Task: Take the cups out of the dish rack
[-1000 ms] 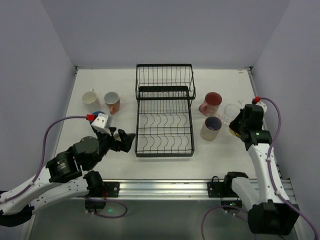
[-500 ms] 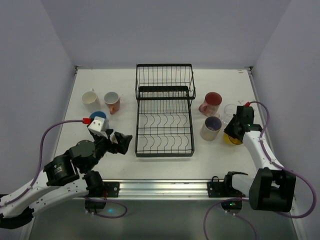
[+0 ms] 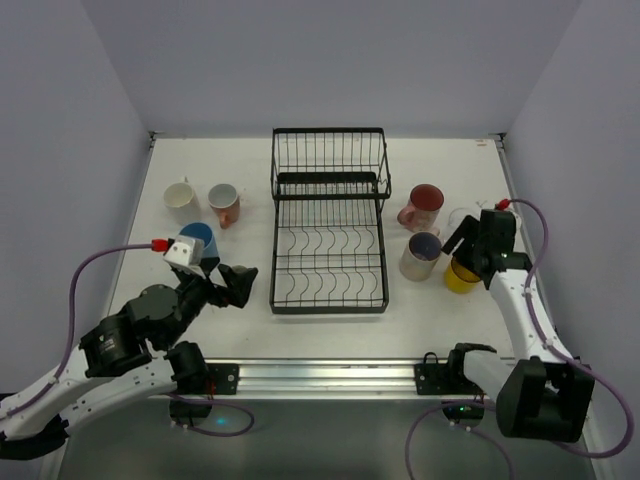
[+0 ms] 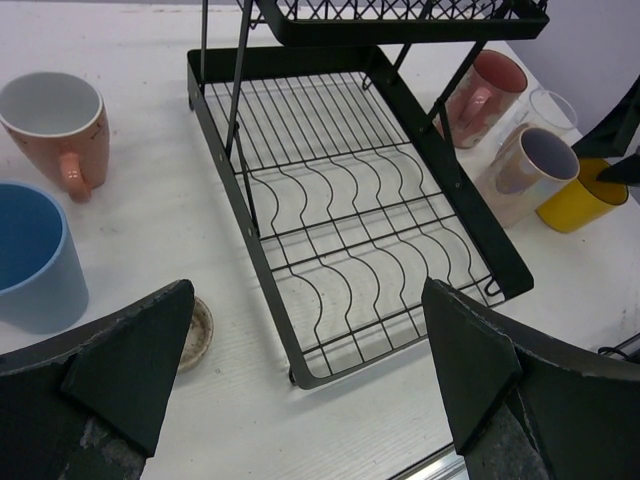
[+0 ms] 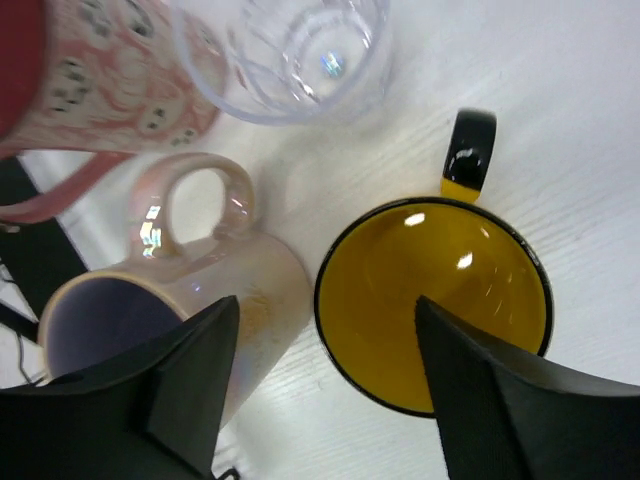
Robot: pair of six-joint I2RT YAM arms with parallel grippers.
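The black wire dish rack stands mid-table with both tiers bare; its lower shelf fills the left wrist view. To its right stand a pink patterned mug, a clear glass, a pale mug and a yellow cup. My right gripper hangs open just above the yellow cup, holding nothing, with one finger over the pale mug. Left of the rack are a white cup, a salmon cup and a blue cup. My left gripper is open and empty.
A small grey-beige round piece lies on the table by the rack's near left corner, partly behind my left finger. The rail runs along the near edge. Walls close in the table on three sides.
My right gripper has opened and let go of the yellow cup, which now stands on the table beside the pale mug. My left arm has drawn back a little to the left.
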